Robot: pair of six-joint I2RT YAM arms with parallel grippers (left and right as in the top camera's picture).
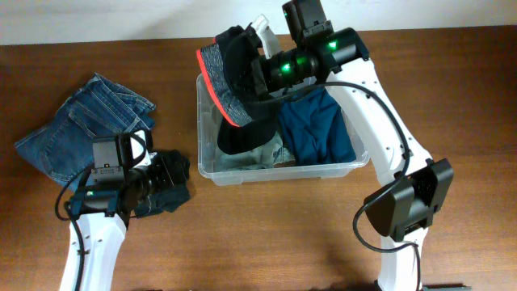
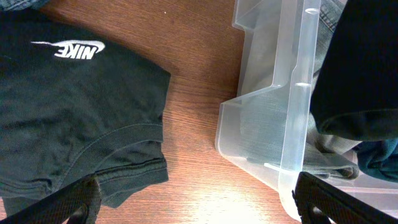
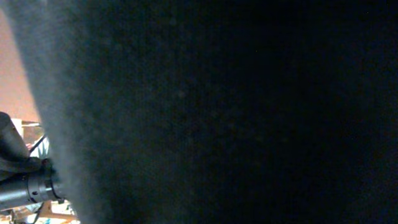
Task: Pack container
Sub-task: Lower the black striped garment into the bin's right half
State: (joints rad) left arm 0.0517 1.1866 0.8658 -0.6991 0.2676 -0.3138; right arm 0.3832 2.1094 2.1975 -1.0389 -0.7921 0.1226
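Left gripper (image 1: 167, 175): jaws fully apart, holding nothing, poised over a black shirt (image 1: 171, 196) at 8 o'clock in the overhead view.
Right gripper (image 1: 252, 74): closed on a black garment (image 1: 234, 97) with a grey, red-edged band, at 12 o'clock over the container (image 1: 283, 173).
Overhead, surface: brown wood-grain table (image 1: 452, 105); pale wall strip (image 1: 121, 16) along the 12 o'clock edge.
Overhead, container: clear bin at frame centre, resting on the table; the held garment hangs into its 9 o'clock half.
Overhead, counts: two arms; one container; two garments on the table, folded jeans (image 1: 81, 121) at 9 o'clock and the black shirt; two lying in the bin, a teal one (image 1: 315, 129) at its 3 o'clock side and a pale grey one (image 1: 252, 158) at its 6 o'clock wall; one held.
Left wrist, tool: left gripper (image 2: 205, 208) with one dark fingertip at each lower corner, wide apart.
Left wrist, surface: bare wood between the black shirt (image 2: 68, 112), with its white Nike logo, at 9 o'clock, and the container (image 2: 292, 93) corner at 3 o'clock; not touching.
Right wrist: the black garment (image 3: 236, 112) fills almost the whole frame; fingers not visible.
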